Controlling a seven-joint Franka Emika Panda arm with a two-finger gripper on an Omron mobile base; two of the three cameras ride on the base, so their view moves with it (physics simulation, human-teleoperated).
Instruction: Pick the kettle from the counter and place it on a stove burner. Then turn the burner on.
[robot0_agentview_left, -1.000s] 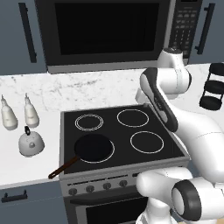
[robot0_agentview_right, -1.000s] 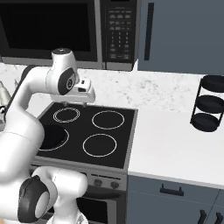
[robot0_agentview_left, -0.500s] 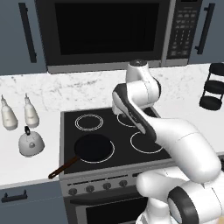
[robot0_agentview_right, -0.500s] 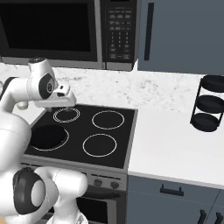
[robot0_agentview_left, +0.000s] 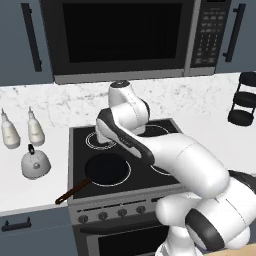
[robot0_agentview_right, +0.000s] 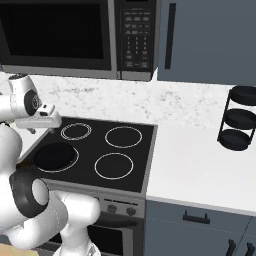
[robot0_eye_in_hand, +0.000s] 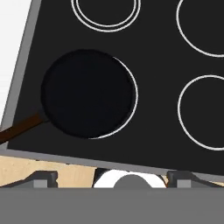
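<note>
- Over the black cooktop (robot0_agentview_left: 150, 165) my claw (robot0_agentview_right: 31, 127) hangs near the stove's left side, above the back-left area, empty.
- Whether my claw is apart or together I cannot tell: in the hand view only two small dark tips (robot0_eye_in_hand: 41, 178) poke up at the bottom, one far to each side, with nothing between them.
- My white arm (robot0_agentview_left: 165, 150) reaches from the lower right of the left base view across the cooktop, hiding part of the burners on its right side.
- On the counter (robot0_agentview_left: 20, 187) left of the stove sits the kettle (robot0_agentview_left: 35, 164), upright, its thin black handle arching over the silvery dome. It is well apart from my claw.
- Just behind the kettle stand two slim white bottles (robot0_agentview_left: 10, 132), side by side and near the backsplash.
- At the back left of the cooktop lies the stove burner (robot0_agentview_right: 76, 131) with its two close white rings; it is bare, and it also shows at the top of the hand view.
- On the front-left burner sits a black frying pan (robot0_eye_in_hand: 87, 93), covering most of that ring; its brown handle (robot0_eye_in_hand: 17, 129) sticks out past the stove's front-left corner.
- Two burners on the right, each a single white ring (robot0_agentview_right: 114, 165), are bare.
- Along the stove's front runs a row of knobs (robot0_agentview_left: 102, 216).
- Above the stove hangs a dark microwave (robot0_agentview_left: 125, 35).
- On the counter far to the right stands a black three-tier rack (robot0_agentview_right: 239, 117).
</note>
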